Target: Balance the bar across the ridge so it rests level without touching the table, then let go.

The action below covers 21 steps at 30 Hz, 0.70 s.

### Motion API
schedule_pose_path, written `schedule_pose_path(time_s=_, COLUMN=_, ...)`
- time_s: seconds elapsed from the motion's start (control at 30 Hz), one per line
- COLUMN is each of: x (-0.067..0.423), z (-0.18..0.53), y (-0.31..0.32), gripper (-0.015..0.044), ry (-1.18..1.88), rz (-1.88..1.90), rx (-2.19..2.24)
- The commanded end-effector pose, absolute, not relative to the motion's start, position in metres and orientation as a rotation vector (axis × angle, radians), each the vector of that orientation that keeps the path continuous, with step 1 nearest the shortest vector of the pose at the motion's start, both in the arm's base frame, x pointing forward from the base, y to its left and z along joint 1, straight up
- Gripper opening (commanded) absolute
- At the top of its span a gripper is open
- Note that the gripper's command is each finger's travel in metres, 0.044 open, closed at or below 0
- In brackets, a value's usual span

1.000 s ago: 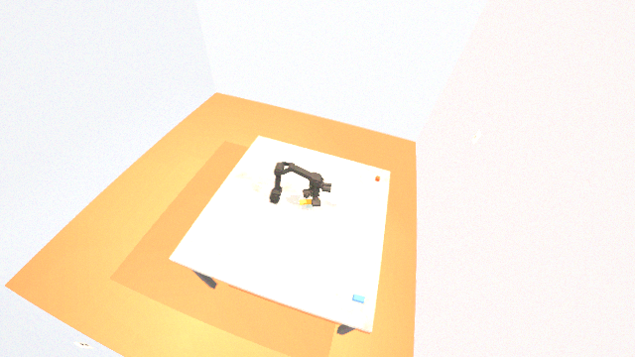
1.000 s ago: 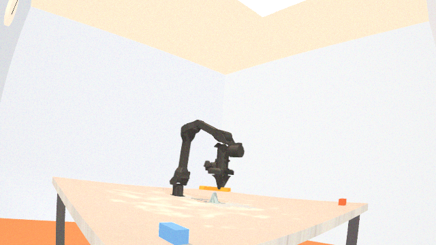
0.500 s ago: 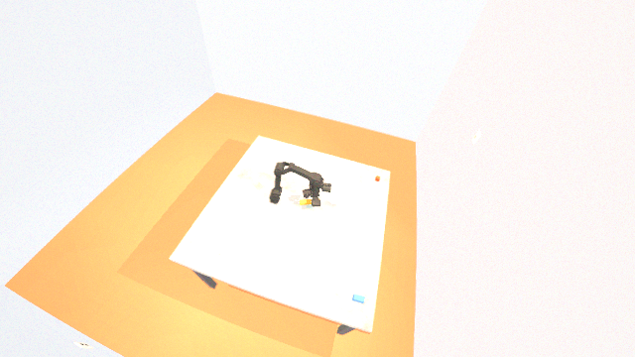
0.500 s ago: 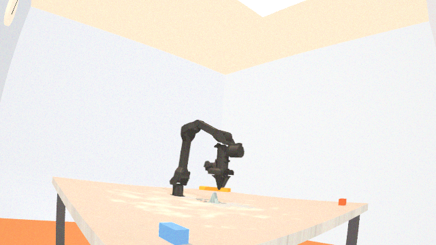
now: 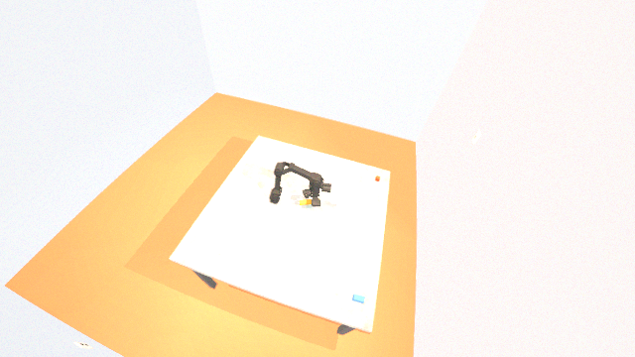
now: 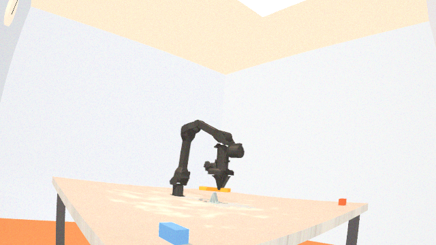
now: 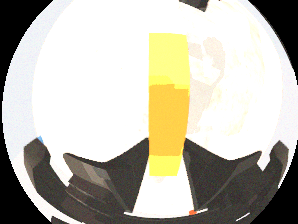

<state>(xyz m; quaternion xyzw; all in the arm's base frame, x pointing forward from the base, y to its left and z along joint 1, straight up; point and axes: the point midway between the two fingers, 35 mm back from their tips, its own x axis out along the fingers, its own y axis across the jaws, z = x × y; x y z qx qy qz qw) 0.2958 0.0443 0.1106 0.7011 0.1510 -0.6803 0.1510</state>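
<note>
My gripper (image 6: pixel 219 188) (image 5: pixel 315 202) (image 7: pixel 164 163) is shut on a yellow-orange bar (image 6: pixel 208 188) (image 5: pixel 305 202) (image 7: pixel 166 106) nearer one end. In the exterior view the bar is held about level, a little above the table, and above and slightly behind a small grey pointed ridge (image 6: pixel 214 197). In the wrist view the bar runs straight away from the fingers over the white table; the ridge is hidden under it.
A blue block (image 6: pixel 174 233) (image 5: pixel 358 297) lies near the table's front corner. A small orange cube (image 6: pixel 342 201) (image 5: pixel 377 178) sits near the far right edge. The arm's base (image 6: pixel 178 190) (image 5: pixel 274 196) stands left of the ridge.
</note>
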Motion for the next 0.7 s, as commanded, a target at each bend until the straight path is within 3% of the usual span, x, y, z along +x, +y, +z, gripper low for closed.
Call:
schedule_pose_path(time_s=0.0, x=0.296, z=0.1097, y=0.044, gripper=0.0, ry=0.428, rz=-1.955, rx=2.015)
schedule_pose_path(time_s=0.67, x=0.296, z=0.108, y=0.044, gripper=0.0, ry=0.428, rz=-1.955, rx=2.015)
